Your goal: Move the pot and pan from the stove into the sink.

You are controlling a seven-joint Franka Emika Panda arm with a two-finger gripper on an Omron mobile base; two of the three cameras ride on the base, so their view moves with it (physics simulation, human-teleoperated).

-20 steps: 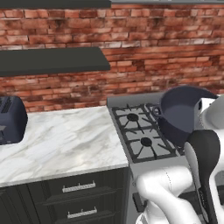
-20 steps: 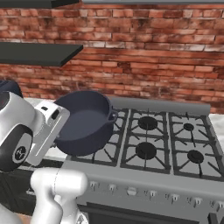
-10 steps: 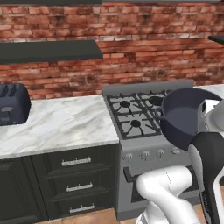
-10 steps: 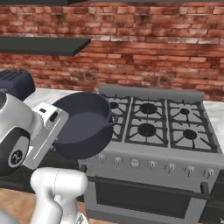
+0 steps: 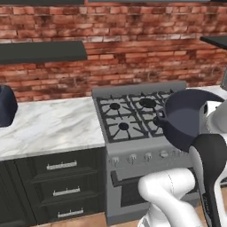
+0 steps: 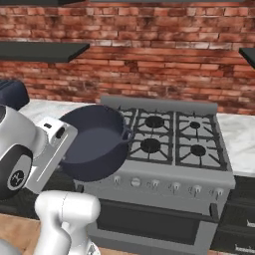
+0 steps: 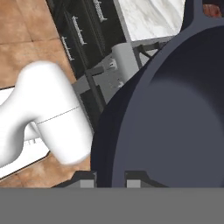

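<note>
- Blue-grey pot (image 6: 94, 142) hangs in the air, tilted so its hollow faces the cameras, in front of the stove and off its grates.
- In the left base view the pot (image 5: 188, 117) sits at about 3 o'clock, overlapping the stove's (image 5: 133, 119) right burners.
- One small loop handle (image 6: 127, 134) sticks out from the rim toward the burners.
- In the hand view the pot (image 7: 175, 118) spreads from 12 to 5 o'clock; the gripper (image 7: 110, 178) is clamped on its rim at 6 o'clock, one fingertip on either side of the wall.
- Six black burners are bare under their grates, with a row of knobs (image 6: 164, 185) along the front.
- White marble counter (image 5: 48, 126) lies at 9 o'clock of the stove in the left base view, above dark drawers (image 5: 60, 186).
- Red brick wall (image 6: 149, 55) rises behind, with a dark shelf (image 5: 42, 51) at 10 o'clock.
</note>
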